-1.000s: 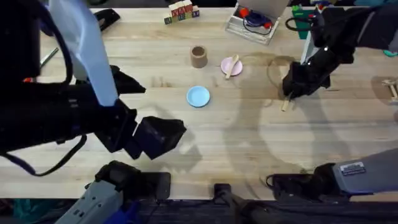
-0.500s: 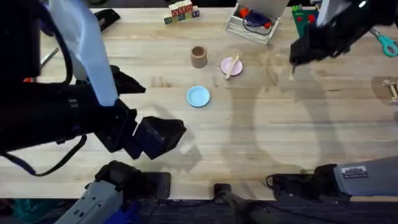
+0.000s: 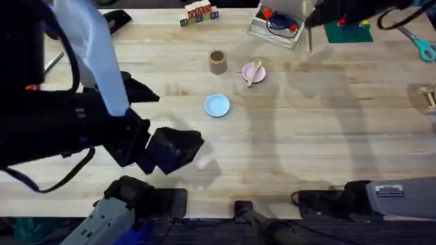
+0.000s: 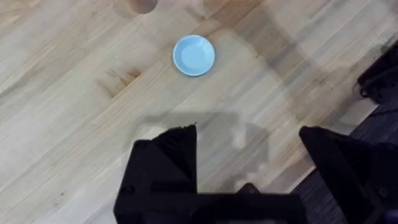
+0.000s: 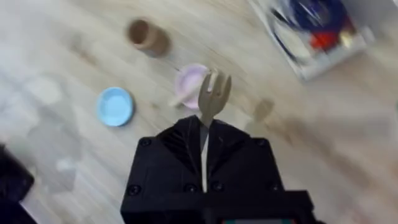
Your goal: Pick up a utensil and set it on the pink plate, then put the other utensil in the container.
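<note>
The right gripper [image 5: 204, 149] is clamped on the handle of the wooden fork [image 5: 213, 93], held well above the bench [image 3: 306, 136]; the prongs project beyond the black fingertips. In the overhead view the right gripper [image 3: 312, 22] sits at the far edge of the bench beside the clear plastic box [image 3: 276, 24], with the fork [image 3: 310, 39] hanging below it as a thin pale sliver.

The wooden spoon [image 3: 254, 72] lies across the pink plate [image 3: 251, 72], its handle overhanging the near rim. The brown cylindrical cup [image 3: 217, 62] stands upright just left of the pink plate, not touching it. The light-blue plate [image 3: 217, 105] lies nearer the arm bases, apart from both.

The left gripper [image 4: 249, 162] hovers above bare bench with its 2 fingers spread and nothing between them; the light-blue plate [image 4: 193, 55] lies well ahead of it. In the overhead view the left gripper [image 3: 174, 146] appears large and dark at the left.
</note>
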You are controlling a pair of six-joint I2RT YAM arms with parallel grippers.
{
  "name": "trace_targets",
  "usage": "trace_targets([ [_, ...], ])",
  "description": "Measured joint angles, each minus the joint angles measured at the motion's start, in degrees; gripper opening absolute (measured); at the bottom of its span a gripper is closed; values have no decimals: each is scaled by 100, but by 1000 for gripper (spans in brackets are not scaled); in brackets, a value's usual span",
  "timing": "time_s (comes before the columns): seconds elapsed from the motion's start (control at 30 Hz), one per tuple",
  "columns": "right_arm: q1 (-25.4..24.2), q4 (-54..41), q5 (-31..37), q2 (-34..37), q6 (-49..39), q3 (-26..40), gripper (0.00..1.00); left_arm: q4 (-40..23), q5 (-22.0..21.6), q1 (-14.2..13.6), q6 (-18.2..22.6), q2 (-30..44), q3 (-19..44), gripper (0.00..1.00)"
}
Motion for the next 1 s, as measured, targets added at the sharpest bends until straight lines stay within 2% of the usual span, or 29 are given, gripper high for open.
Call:
trace_targets([
  [0.17,0,185,-1137,-1,-1082,2,30,0,0,0,0,0,0,995],
  [0.43,0,338,-2585,-1,-2463,2,30,0,0,0,0,0,0,995],
  [0.83,0,349,-4137,21,-3887,7,31,0,0,0,0,0,0,995],
  [1.0,0,368,-4832,331,-4534,42,31,0,1,0,0,0,0,995],
])
